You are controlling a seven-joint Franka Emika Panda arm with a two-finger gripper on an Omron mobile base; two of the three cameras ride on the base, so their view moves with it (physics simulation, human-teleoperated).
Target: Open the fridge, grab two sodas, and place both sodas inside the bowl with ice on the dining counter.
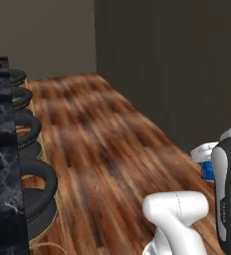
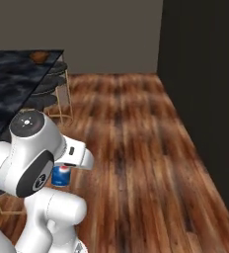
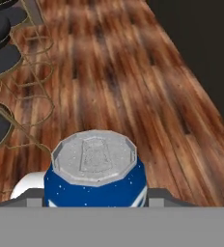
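You have the blue cylindrical soda can with a silver top seated in the gripper, its long axis standing roughly upright. The jaws stand about half open, closed against the can's sides. The small reddish-brown bowl sits at the far end of the long black marble-veined dining counter, well apart from the can, ahead and to the robot's left. The row of round black stools lines the counter's edge. Expect to carry the can forward and left, over the stools, toward the bowl.
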